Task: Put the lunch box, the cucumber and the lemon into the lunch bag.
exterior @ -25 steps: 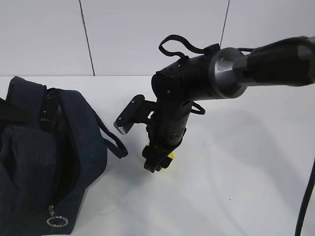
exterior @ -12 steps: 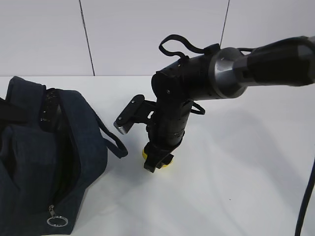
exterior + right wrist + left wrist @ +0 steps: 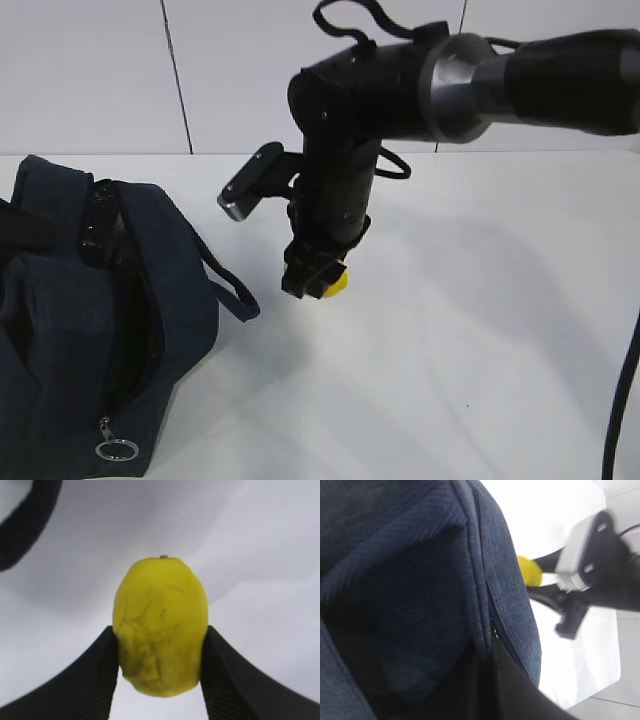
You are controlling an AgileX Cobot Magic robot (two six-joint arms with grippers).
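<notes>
Plain white table (image 3: 480, 330) with a white panelled wall (image 3: 250, 70) behind it, nothing fancy. The right gripper (image 3: 313, 280) is clamped on the lemon (image 3: 333, 283), held off the table just right of the open navy lunch bag (image 3: 90, 330). Looks like the left gripper's holding the edge of the bag.

We see evenly bright, diffuse light on the white table (image 3: 470, 330), with soft grey shadows under the right arm (image 3: 345, 170) and beside the lunch bag (image 3: 90, 330), whose interior stays nearly black, while the right wrist view's background is motion-blurred and the lemon (image 3: 160, 627) appears sharp.
</notes>
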